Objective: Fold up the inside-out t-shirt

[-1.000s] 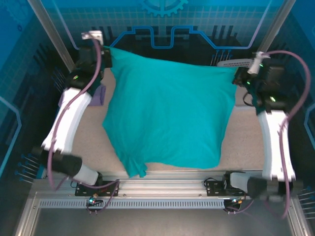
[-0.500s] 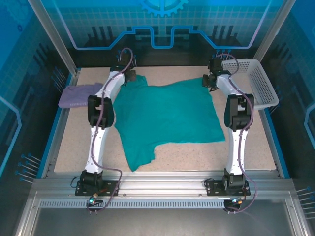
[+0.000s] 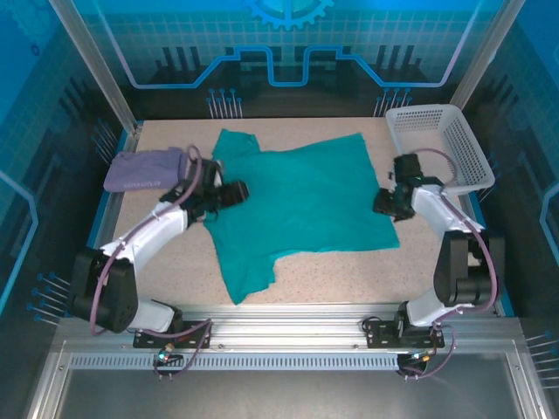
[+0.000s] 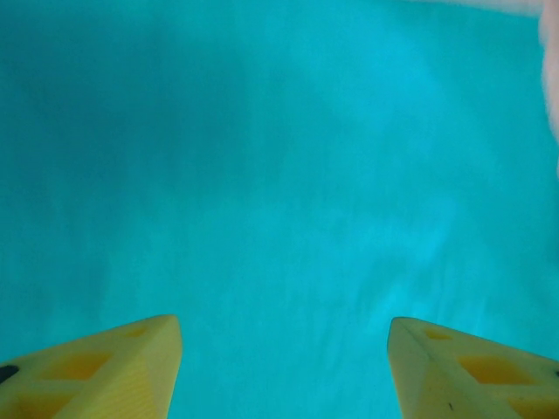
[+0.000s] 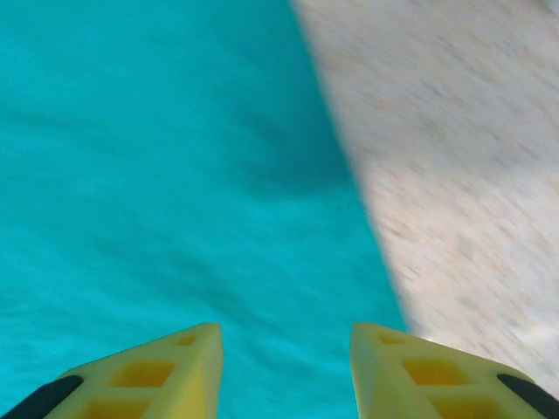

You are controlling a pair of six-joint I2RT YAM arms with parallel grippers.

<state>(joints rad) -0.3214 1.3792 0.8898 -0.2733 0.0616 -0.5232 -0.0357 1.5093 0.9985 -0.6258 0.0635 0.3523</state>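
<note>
T-shirt [image 3: 306, 201] beneath left hand [image 4: 284, 325] and right hand [image 5: 286, 328], both spread, empty

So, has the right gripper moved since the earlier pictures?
Yes. The right gripper pulled back, from beside the white plastic basket's far-left corner to beside its near-left corner.

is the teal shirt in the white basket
No, the teal t-shirt lies spread flat on the table, left of the white basket.
</note>
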